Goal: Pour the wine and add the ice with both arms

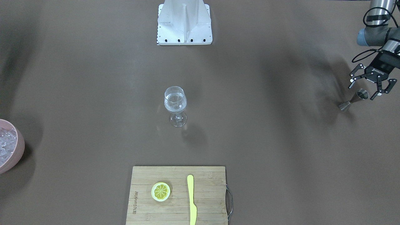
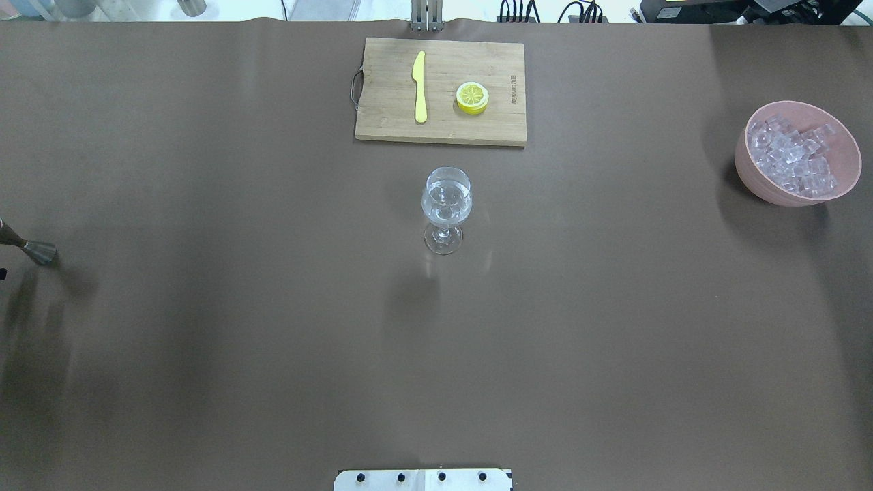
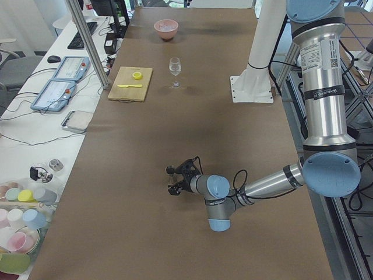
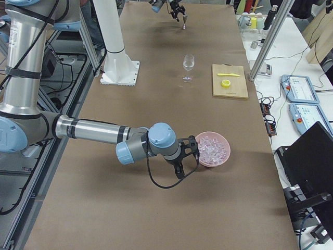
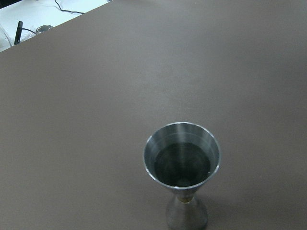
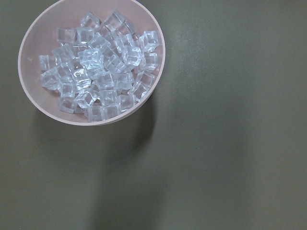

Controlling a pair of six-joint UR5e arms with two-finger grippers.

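Note:
A stemmed glass [image 1: 175,104] stands mid-table with clear wine [image 1: 175,106] in its bowl. Ice [image 6: 96,67] fills a pink bowl [image 2: 753,170] at the table's right end. A steel jigger [image 1: 354,100] stands upright at the left end, and the left wrist view looks down into its top cup [image 5: 182,155]. My left gripper [image 1: 363,90] hangs open with its fingers on either side of that cup. My right gripper [image 4: 184,159] hovers beside the bowl's [image 4: 225,156] near rim. It shows only in the exterior right view, and it is open.
A wooden cutting board [image 2: 382,102] lies past the glass and carries a yellow knife [image 2: 419,85] and a lemon half [image 2: 472,97]. The white pedestal [image 1: 184,22] stands at the robot's side of the table. Brown tabletop lies between glass, jigger and bowl.

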